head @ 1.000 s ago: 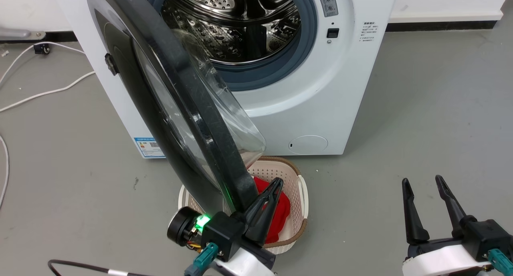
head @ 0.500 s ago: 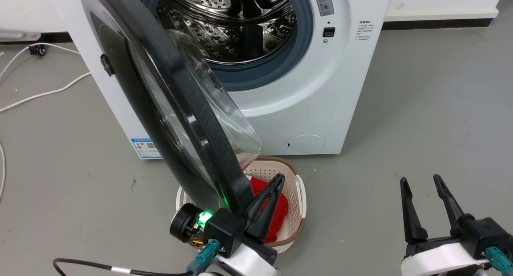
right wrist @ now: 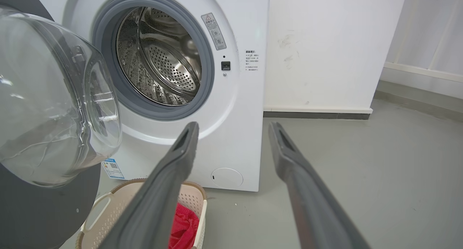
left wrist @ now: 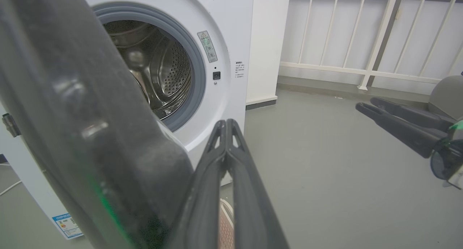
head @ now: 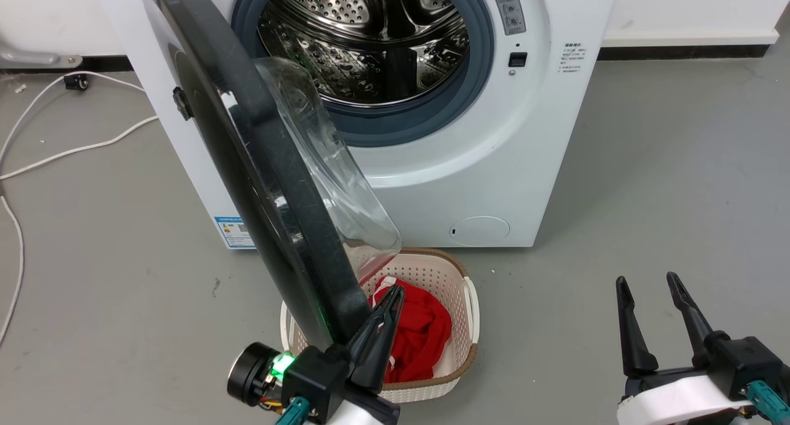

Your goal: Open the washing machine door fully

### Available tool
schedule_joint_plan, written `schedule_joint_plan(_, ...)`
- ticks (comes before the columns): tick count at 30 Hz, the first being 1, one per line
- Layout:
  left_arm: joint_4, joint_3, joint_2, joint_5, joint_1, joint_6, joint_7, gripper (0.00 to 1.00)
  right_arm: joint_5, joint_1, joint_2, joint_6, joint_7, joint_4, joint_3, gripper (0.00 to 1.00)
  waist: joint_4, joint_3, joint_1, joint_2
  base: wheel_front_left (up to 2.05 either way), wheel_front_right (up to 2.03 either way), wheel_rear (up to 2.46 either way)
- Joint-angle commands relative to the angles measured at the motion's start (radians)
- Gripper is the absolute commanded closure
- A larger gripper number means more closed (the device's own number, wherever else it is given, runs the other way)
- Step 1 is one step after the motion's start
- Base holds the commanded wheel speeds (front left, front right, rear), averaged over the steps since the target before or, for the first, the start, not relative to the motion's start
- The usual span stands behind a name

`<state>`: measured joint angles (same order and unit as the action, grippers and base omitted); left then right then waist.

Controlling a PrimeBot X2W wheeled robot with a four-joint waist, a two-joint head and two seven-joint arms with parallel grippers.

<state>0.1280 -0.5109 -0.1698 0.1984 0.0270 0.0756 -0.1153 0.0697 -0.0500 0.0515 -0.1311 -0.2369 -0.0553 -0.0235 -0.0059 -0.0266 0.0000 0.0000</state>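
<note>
One large round glossy black washing machine door (head: 271,184), swung out edge-on from one white front-loading machine (head: 494,153), above one cream perforated basket (head: 460,289) holding one red cloth (head: 419,332). Two tools: left tool (head: 390,297) pinched closed, empty, against door's lower rim; right tool (head: 646,278) spread wide, empty, well apart.

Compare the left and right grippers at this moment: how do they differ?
The left gripper's jaws are shut, the right gripper's open. The left gripper lies beside the low rim of the washing machine door, on its glass side, seemingly touching it; the right gripper touches nothing, above the floor. Both have long dark fingers pointing toward the washing machine.
</note>
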Motion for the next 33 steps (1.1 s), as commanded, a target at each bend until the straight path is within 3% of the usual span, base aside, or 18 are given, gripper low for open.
schedule_joint_plan(1, 0.011, 0.006, -0.006, -0.001, -0.015, 0.008, 0.005, 1.00, -0.001, -0.007, -0.003, 0.001, 0.002, -0.002, -0.001, 0.00, 0.003, 0.003, 0.0000, 0.0000, 0.00, 0.00, 0.00)
schedule_joint_plan(20, 0.077, 0.042, -0.066, 0.010, -0.111, 0.070, 0.052, 1.00, 0.010, -0.033, -0.003, 0.001, 0.004, -0.002, -0.010, 0.00, 0.068, 0.035, 0.0000, 0.0000, 0.00, 0.00, 0.00)
schedule_joint_plan(33, 0.130, 0.066, -0.092, 0.012, -0.165, 0.117, 0.065, 1.00, 0.008, -0.033, -0.002, 0.001, 0.002, 0.011, -0.015, 0.00, 0.228, 0.025, 0.0000, 0.0000, 0.00, 0.00, 0.00)
